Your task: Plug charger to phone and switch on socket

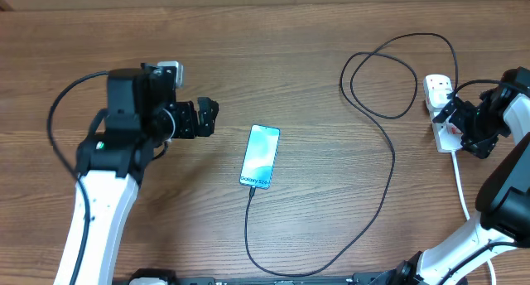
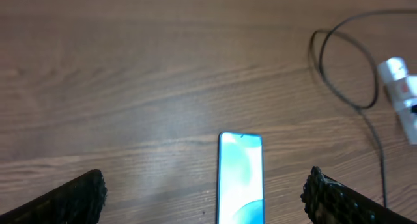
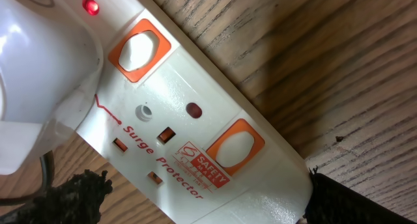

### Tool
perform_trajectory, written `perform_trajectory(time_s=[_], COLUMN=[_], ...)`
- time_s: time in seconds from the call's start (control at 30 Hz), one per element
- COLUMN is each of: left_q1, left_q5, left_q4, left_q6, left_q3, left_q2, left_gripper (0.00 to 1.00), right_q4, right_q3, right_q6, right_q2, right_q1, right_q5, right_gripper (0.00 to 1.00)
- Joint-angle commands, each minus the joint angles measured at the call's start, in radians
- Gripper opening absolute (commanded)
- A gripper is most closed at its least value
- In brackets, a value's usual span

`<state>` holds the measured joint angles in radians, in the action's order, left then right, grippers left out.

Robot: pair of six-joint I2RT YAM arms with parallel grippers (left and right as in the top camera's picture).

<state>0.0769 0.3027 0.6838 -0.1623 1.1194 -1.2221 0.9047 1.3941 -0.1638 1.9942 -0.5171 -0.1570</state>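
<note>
The phone [image 1: 260, 156] lies screen-up mid-table, showing a light blue screen [image 2: 240, 175]. The thin black charger cable [image 1: 389, 165] meets the phone's near end, then loops right and up to a white plug [image 3: 32, 74] seated in the socket. The socket [image 1: 439, 111] is a white power strip at the right edge. It has orange-rimmed switches [image 3: 139, 49] and a small lit red lamp [image 3: 91, 6]. My left gripper [image 1: 205, 118] hovers open just left of the phone, its black fingers [image 2: 78, 198] wide apart. My right gripper [image 3: 208, 198] is open, straddling the strip's end.
The strip's white cord [image 1: 460, 181] runs toward the front edge beside my right arm. The cable's loop [image 1: 381, 74] lies on the brown wooden table [image 1: 248, 45] between the phone and the strip. The strip also appears at the right edge [image 2: 401, 94] of the left wrist view.
</note>
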Motion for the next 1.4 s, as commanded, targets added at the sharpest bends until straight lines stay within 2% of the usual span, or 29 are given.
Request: perform_trajectory(time_s=[0.0,0.43,0.77,1.37], left_q1=[0.003,0.003,0.003,0.003], left_q5=[-0.003,-0.003,-0.003,-0.003], left_q4=[-0.003,-0.003,-0.003,0.0], left_q6=[-0.002,-0.002,-0.002,-0.002], left_q3=[0.012,0.012,0.002,-0.13], left_q2=[0.069,0.224,0.23,0.277], left_gripper=[1.0,1.0,1.0,0.99], right_q4=[-0.02,-0.021,-0.02,-0.021], right_q3=[0.015,0.015,0.015,0.015], right_q6=[0.009,0.009,0.009,0.009], right_q2=[-0.047,-0.047,-0.047,-0.047], right_q1=[0.013,0.013,0.013,0.013], right_q5=[-0.069,-0.069,-0.069,-0.069], right_gripper=[1.0,1.0,1.0,1.0])
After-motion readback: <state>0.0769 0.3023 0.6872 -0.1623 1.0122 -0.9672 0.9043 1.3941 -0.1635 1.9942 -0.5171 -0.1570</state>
